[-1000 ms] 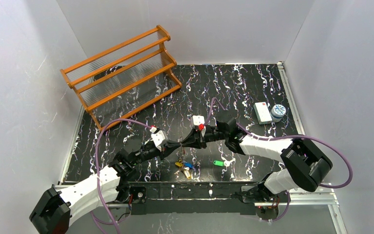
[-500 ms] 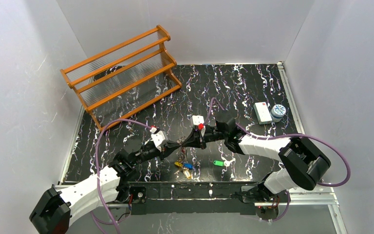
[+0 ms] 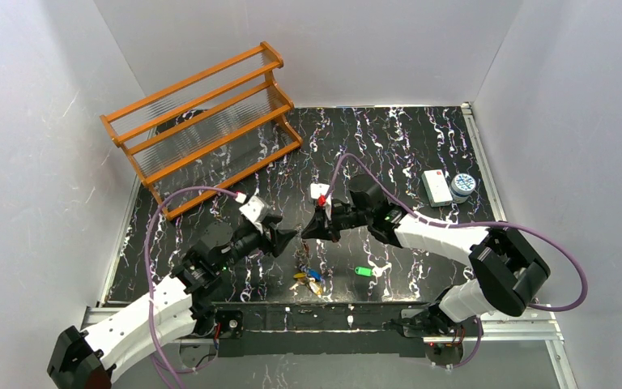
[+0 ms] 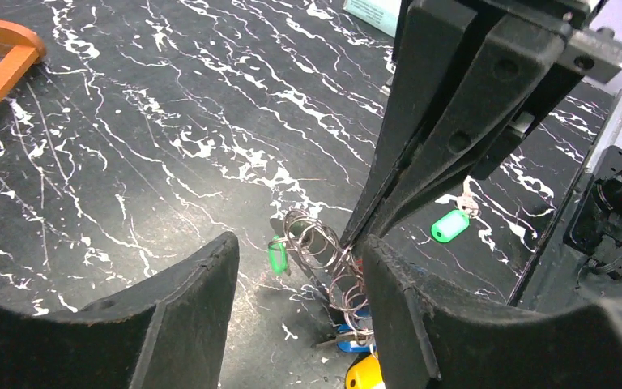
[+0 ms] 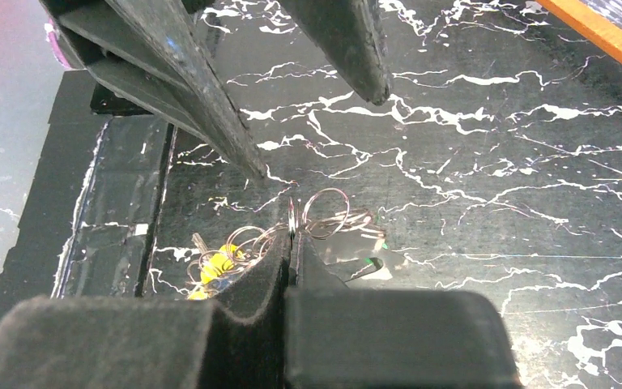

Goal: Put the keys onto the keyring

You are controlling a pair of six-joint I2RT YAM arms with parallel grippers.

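Nearest my bases, a bunch of keys [image 3: 308, 277] with yellow and blue tags sits low over the black marbled tabletop [image 3: 389, 138]; I cannot tell whether it rests there or dangles. Just to its right, a lone green-tagged key [image 3: 363, 271] lies flat on the tabletop, apart from the bunch.

Above the bunch, my right hand [image 5: 291, 243] is pressed together, its tips pinching the keyring [image 5: 328, 215], a tangle of thin wire loops held up off the tabletop. The bunch trails down from those loops, and another green tag [image 4: 276, 254] hangs just beside them.

My left hand [image 4: 300, 247] faces the right one tip to tip. Its fingers stand apart and grip nothing, and from its own wrist view the loops show in the gap between them.

Farther back on the right, a white box [image 3: 436, 186] lies just beside a small round tin [image 3: 462, 185]. At the far left corner, a wooden rack [image 3: 202, 121] stands tilted against the wall.
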